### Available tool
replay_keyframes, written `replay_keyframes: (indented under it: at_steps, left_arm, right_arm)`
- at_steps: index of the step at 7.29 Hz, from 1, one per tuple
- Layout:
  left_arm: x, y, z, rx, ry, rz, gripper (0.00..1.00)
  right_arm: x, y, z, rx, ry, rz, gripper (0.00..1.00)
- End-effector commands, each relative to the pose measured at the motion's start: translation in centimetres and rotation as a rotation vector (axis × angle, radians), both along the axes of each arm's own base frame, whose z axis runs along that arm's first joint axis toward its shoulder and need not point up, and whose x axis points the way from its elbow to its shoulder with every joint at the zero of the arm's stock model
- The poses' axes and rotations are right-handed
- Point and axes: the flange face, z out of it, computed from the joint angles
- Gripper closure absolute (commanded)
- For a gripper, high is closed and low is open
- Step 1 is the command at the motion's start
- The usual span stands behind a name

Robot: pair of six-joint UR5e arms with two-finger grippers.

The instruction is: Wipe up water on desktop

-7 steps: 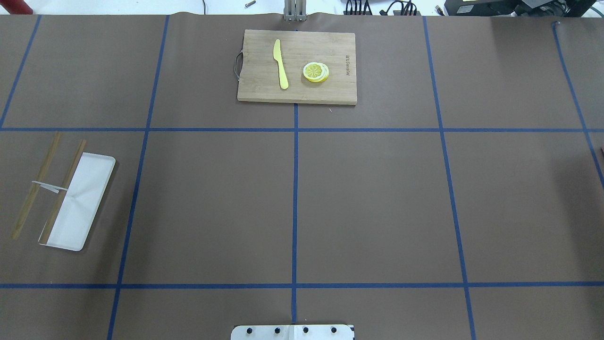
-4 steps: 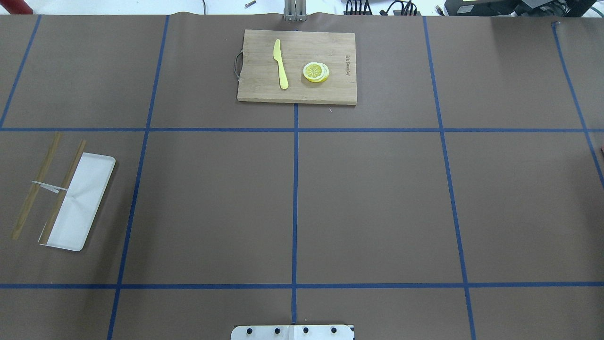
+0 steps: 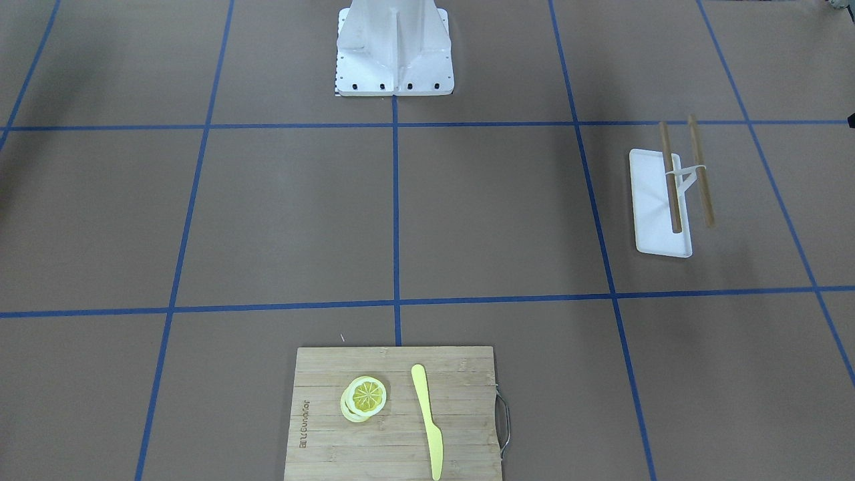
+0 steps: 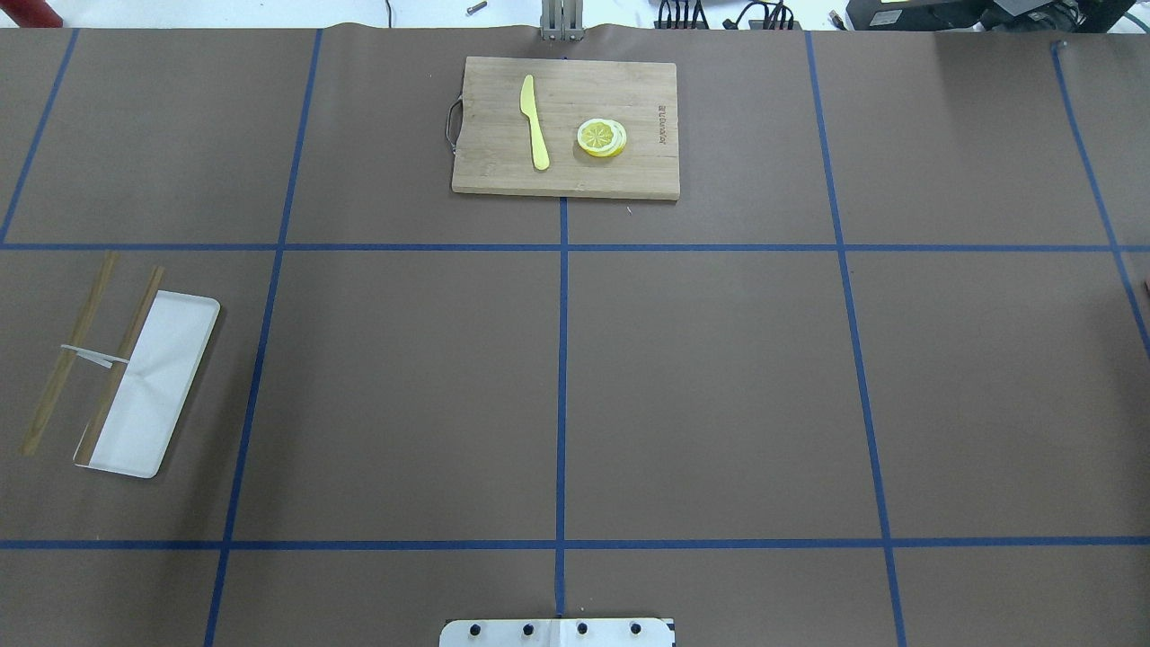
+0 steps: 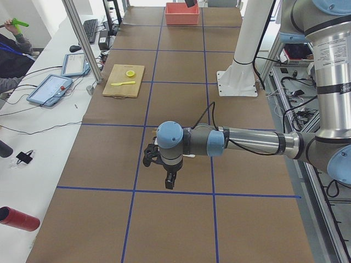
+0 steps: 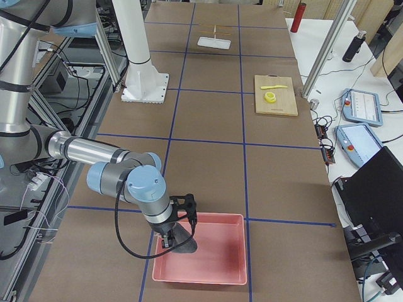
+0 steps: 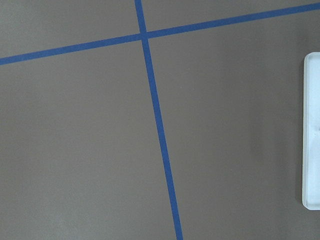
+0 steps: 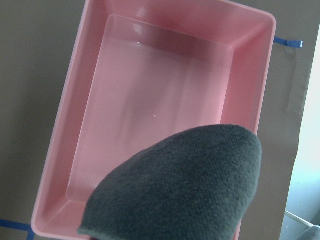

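The desktop (image 4: 719, 386) is brown with blue tape lines; I see no water on it. My right gripper (image 6: 169, 235) hangs over the pink bin (image 6: 233, 264) at the table's right end. A dark grey cloth (image 8: 180, 185) dangles from it above the bin's floor. My left gripper (image 5: 167, 178) hovers high over the desktop near the white tray (image 7: 312, 130). It shows only in the exterior left view, so I cannot tell whether it is open or shut.
A bamboo cutting board (image 4: 566, 126) with a yellow knife (image 4: 535, 121) and lemon slices (image 4: 601, 137) lies at the far middle. The white tray (image 4: 153, 382) with two wooden sticks (image 4: 67, 355) lies at the left. The robot's base (image 3: 394, 50) stands at the near edge.
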Motion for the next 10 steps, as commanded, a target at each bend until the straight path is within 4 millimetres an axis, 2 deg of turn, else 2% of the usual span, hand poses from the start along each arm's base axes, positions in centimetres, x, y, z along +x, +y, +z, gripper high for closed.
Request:
replay_keyframes:
  at_steps: [1, 2, 3, 5, 7, 8, 9, 10]
  left_arm:
    - [0.0, 0.0, 0.1, -0.002, 0.0, 0.0, 0.01]
    - [0.0, 0.0, 0.1, -0.002, 0.0, 0.0, 0.01]
    - [0.0, 0.1, 0.2, -0.006, 0.0, 0.0, 0.01]
    - [0.0, 0.1, 0.2, -0.006, 0.0, 0.0, 0.01]
    - [0.0, 0.2, 0.3, -0.01, 0.0, 0.0, 0.01]
    - [0.0, 0.2, 0.4, -0.013, 0.0, 0.0, 0.01]
    - [0.0, 0.2, 0.5, -0.014, 0.0, 0.0, 0.01]
    - [0.0, 0.2, 0.8, -0.02, -0.001, 0.0, 0.01]
  right_arm:
    - [-0.3, -1.1, -0.8, 0.003, -0.044, 0.027, 0.0]
    - [-0.5, -2.1, -1.8, -0.035, -0.078, 0.102, 0.01]
    - [-1.4, -4.2, -4.3, -0.082, -0.093, 0.191, 0.02]
    - [-6.5, -9.7, -10.2, -0.15, -0.121, 0.271, 0.02]
    - [-12.4, -13.8, -13.2, -0.176, -0.124, 0.237, 0.02]
    - [-14.4, -14.2, -13.3, -0.188, -0.119, 0.211, 0.0]
    - [-14.6, -14.0, -13.5, -0.161, -0.126, 0.195, 0.0]
    - [-14.5, -12.6, -12.1, -0.163, -0.125, 0.191, 0.0]
